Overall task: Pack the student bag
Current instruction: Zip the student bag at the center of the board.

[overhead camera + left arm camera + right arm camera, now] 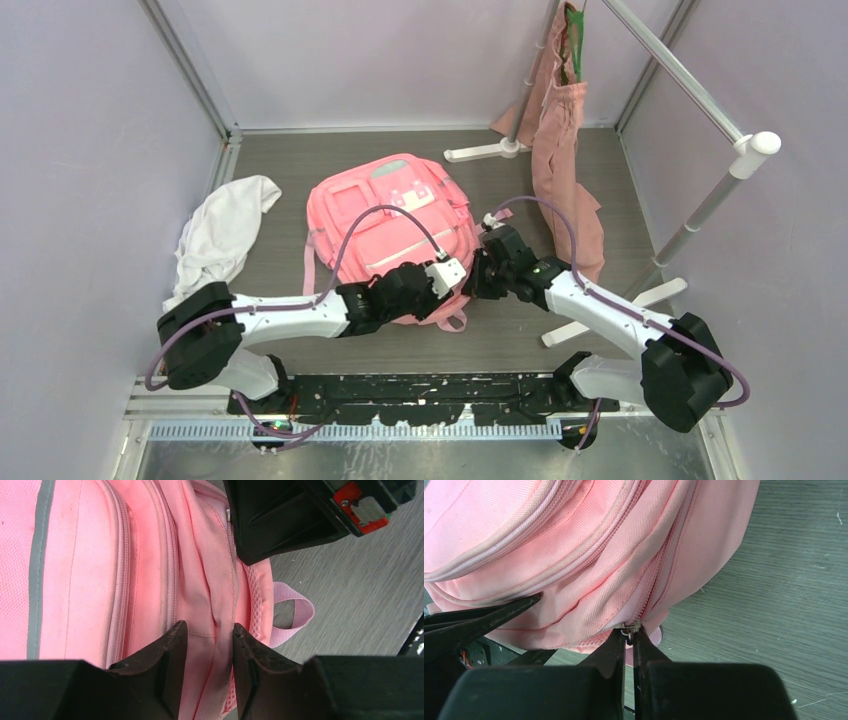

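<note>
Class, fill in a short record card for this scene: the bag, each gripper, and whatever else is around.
Bag: student bag, pink, lying flat on the table
Left gripper: closing on a fabric fold of the bag
Right gripper: shut on the zip pull
Other things: white cloth; dusty-pink garment hanging on white rack

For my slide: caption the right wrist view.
Right pincer pinches the zip pull of the pink student bag on a grey table.
</note>
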`<state>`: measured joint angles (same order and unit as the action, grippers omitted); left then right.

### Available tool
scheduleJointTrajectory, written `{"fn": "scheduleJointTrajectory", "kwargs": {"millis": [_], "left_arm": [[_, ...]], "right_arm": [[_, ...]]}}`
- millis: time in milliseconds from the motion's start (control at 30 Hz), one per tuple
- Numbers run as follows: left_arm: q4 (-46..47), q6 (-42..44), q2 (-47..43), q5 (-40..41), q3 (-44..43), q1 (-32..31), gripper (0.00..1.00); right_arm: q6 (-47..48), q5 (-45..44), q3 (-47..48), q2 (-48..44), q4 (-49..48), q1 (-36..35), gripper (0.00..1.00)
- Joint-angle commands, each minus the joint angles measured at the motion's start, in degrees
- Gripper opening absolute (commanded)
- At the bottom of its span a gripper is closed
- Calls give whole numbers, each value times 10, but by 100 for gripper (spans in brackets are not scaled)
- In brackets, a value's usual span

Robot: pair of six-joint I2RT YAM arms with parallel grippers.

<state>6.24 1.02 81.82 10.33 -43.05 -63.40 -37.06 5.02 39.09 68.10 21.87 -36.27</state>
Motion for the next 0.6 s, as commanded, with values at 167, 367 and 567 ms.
{"fn": "scheduleJointTrajectory", "kwargs": {"millis": [167,367,567], "left_arm": [[35,27,36,86,-30,-1,6],[0,39,21,131,-30,-1,0],[-50,16,-69,102,-2,1,0]], "right_arm": [[17,-11,40,-5,11,-1,1],[24,-22,33,-11,33,-2,1],[33,-40,29,-37,65,-1,1]]}}
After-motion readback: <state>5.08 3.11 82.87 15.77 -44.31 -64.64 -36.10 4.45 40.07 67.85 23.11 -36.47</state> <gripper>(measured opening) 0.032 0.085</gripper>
